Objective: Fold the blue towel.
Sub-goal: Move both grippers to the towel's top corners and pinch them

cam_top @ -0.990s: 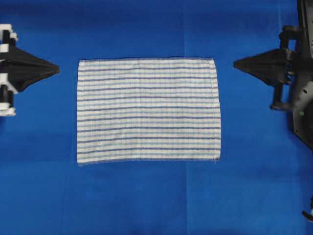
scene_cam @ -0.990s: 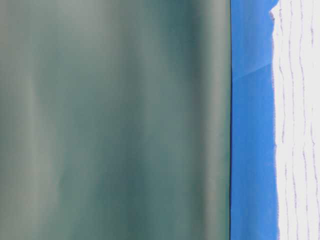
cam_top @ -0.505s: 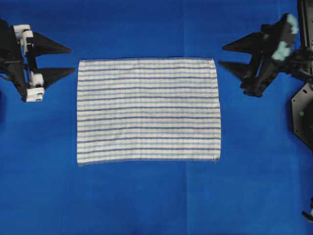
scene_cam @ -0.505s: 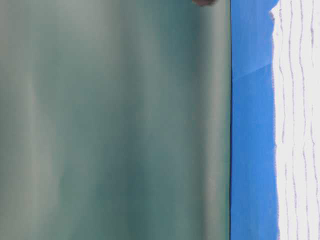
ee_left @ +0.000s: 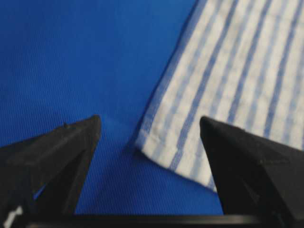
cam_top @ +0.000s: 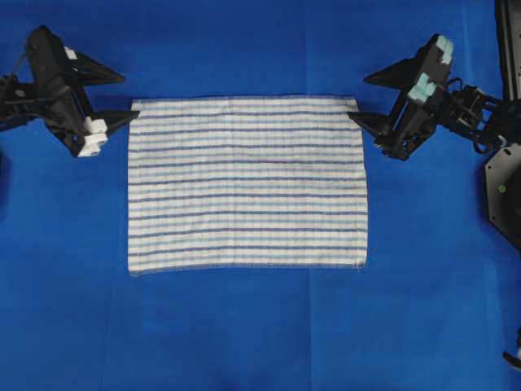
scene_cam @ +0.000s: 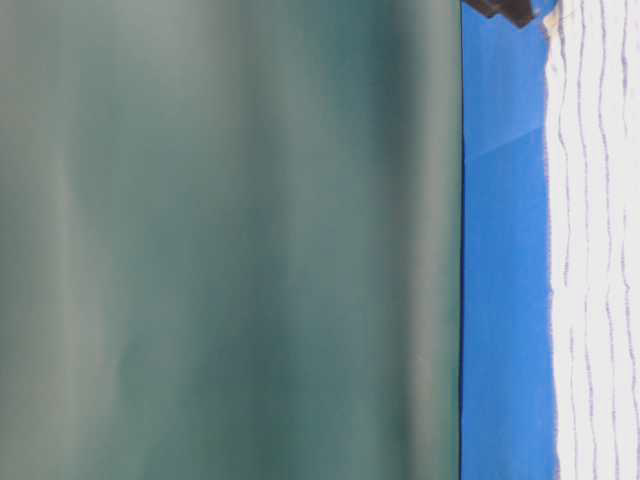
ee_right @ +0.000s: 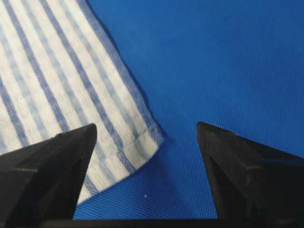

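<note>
We see the towel lying flat and unfolded mid-table on the blue cover, stripes running left-right. Left gripper sits at its top-left corner, jaws spread wide, nothing held; the wrist view shows the corner between the two fingertips. Right gripper is at the top-right corner, also spread wide and empty, with that corner between its jaws. We find no readable text, brand or label anywhere. The table-level view is mostly a blurred green surface.
</note>
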Controlling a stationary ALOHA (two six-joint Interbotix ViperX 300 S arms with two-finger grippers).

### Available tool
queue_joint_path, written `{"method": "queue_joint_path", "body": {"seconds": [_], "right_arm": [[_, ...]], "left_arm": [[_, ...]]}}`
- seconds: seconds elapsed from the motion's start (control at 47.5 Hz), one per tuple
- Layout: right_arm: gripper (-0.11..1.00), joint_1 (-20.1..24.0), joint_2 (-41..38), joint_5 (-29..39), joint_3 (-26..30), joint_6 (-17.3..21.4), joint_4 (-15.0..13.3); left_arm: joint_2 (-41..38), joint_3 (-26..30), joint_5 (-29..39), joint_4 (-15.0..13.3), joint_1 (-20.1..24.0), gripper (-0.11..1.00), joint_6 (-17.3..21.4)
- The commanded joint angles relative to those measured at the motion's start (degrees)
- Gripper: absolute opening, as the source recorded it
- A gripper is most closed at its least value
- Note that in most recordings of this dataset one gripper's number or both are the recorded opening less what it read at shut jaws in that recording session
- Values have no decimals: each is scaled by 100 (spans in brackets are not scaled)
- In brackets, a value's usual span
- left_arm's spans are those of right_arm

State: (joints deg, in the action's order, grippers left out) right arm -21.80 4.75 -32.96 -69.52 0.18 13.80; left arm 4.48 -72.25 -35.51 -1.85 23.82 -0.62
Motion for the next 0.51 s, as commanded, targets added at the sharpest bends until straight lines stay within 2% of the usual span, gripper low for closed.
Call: {"method": "queue_joint_path", "body": {"seconds": [0.0, 0.232, 0.379, 0.484], "right_arm": [[71, -9, -114, -105, 88, 0, 70], [71, -9, -431, -299, 132, 0, 176], [69, -9, -606, -334, 211, 0, 193], [63, -9, -791, -334, 281, 0, 193]], "left_arm": [[-422, 149, -246, -9, 35, 80, -18], [-1310, 492, -387, -123, 44, 80, -237], [-1336, 492, -325, -123, 44, 78, -281], [-1336, 475, -255, -123, 35, 69, -281]]}}
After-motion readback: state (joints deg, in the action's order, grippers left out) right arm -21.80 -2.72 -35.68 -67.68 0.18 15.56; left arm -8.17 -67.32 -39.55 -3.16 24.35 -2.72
